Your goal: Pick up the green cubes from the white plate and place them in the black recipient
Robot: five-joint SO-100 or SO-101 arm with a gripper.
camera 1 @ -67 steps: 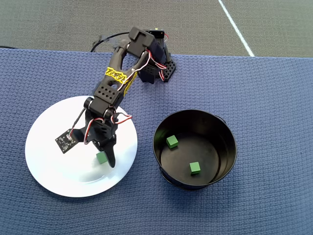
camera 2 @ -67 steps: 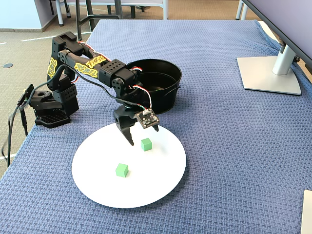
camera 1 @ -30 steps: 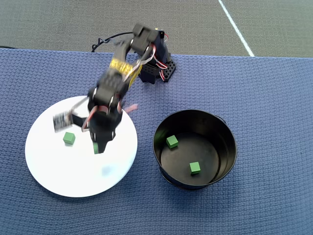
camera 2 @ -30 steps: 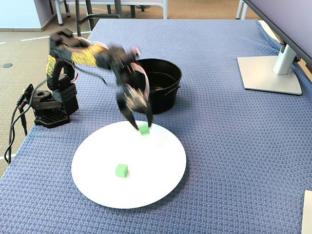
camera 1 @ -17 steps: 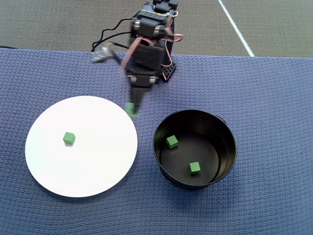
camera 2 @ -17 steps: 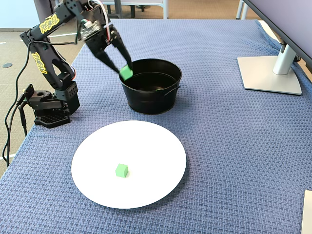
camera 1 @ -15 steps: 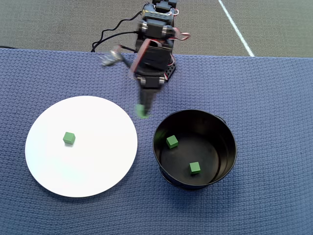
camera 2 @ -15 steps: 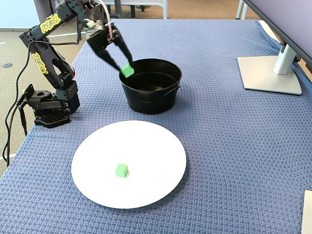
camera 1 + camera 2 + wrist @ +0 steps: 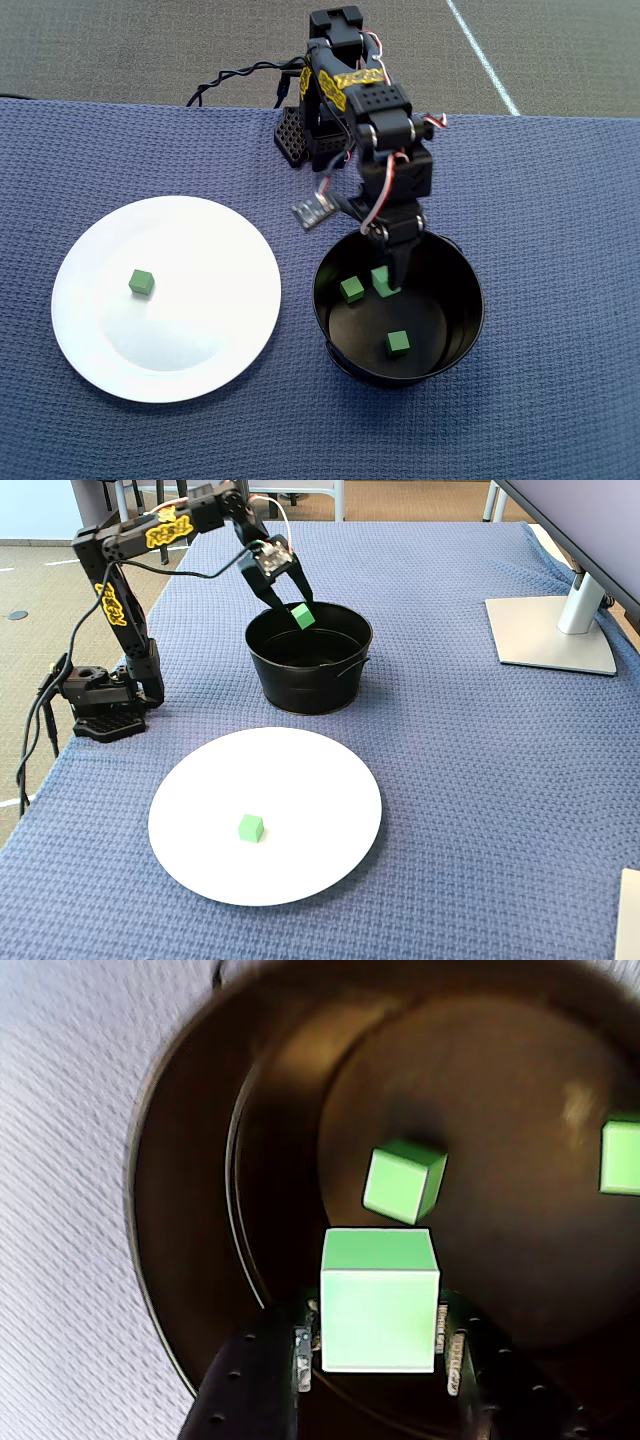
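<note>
A blue woven cloth covers the tabletop, and on it the white plate lies to the left of the black recipient in the overhead view, the two close but apart. The arm reaches from its base over the pot's mouth. The hand hangs above the opening, clenched on a green cube; the wrist view shows the fingers pressing its two sides. Two more green cubes rest on the pot's dark floor, apart from each other, one of them cut by the wrist view's right edge. A fourth cube sits alone on the plate, seemingly left of centre in the overhead view.
</note>
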